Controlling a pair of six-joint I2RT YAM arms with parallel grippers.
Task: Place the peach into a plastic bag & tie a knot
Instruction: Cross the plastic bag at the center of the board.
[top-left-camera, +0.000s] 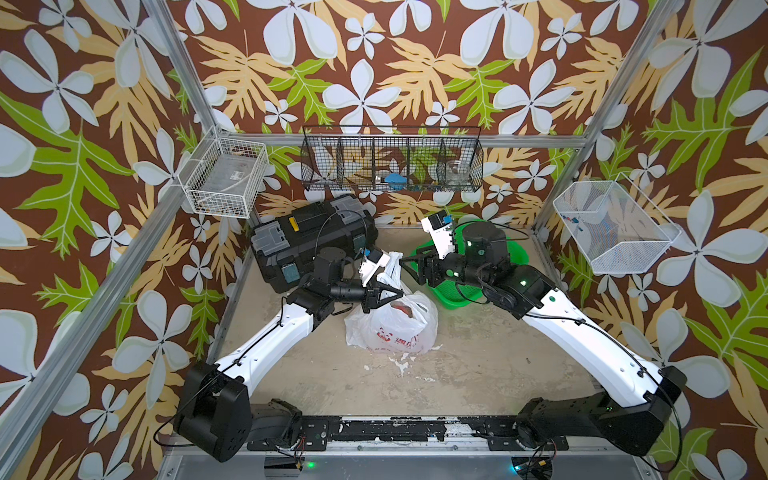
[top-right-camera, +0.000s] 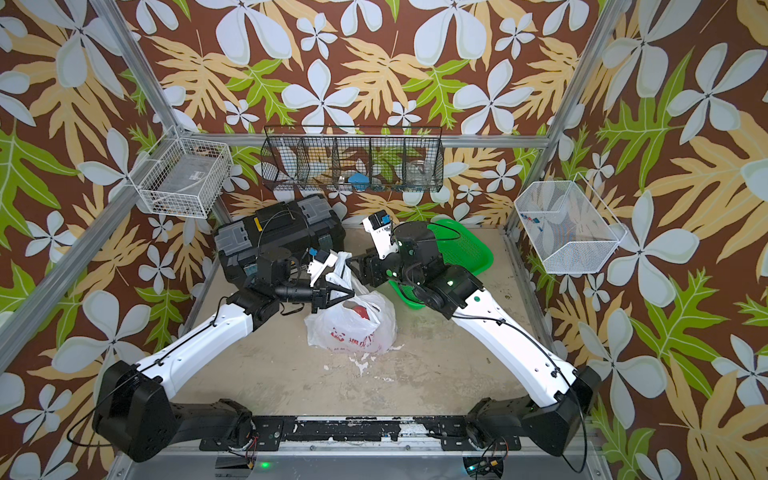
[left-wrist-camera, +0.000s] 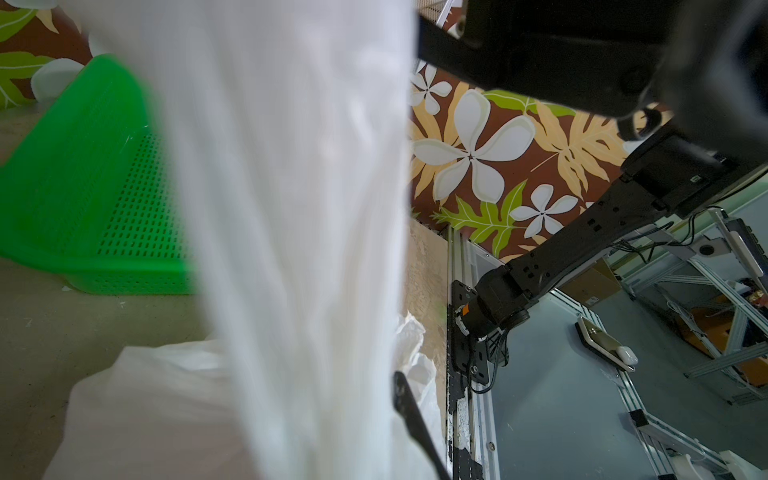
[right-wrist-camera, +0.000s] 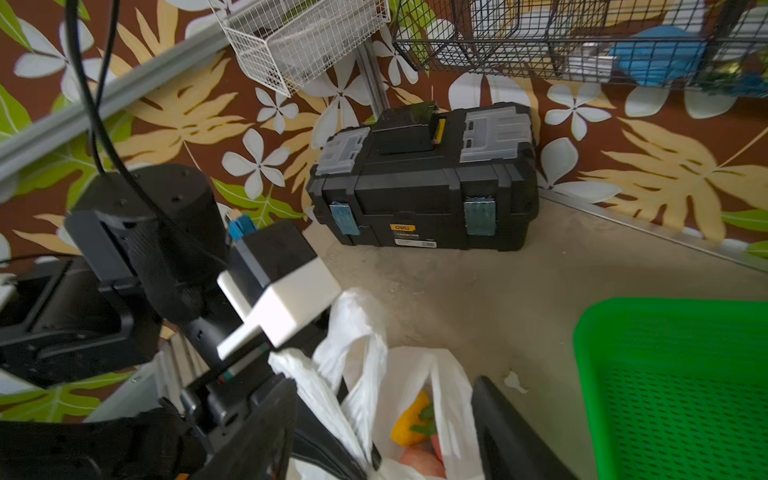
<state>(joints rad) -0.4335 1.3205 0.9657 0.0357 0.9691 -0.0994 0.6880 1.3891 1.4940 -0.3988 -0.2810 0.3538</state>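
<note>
– Right wrist view, lot one: peach (right-wrist-camera: 420, 462) inside plastic bag (right-wrist-camera: 451, 374), on desk (right-wrist-camera: 478, 282). Left pincer (top-left-camera: 400, 293) clamps one handle (right-wrist-camera: 307, 382); right pincer (top-left-camera: 406, 266) open, empty.
– Risk: loose handle (right-wrist-camera: 357, 328) slumps; no knot forms.

Top views overhead, looking down, wrist views beside plastic bag (right-wrist-camera: 359, 328)

The plastic bag (top-left-camera: 392, 328) sits roughly mid-tabletop, a bit toward the back edge: thin, crinkly white, with red print on the side facing the front edge. Its mouth gapes open and a reddish peach (top-left-camera: 400, 309) shows inside. The handles (top-left-camera: 392, 269) are stretched up and back, untied.
</note>
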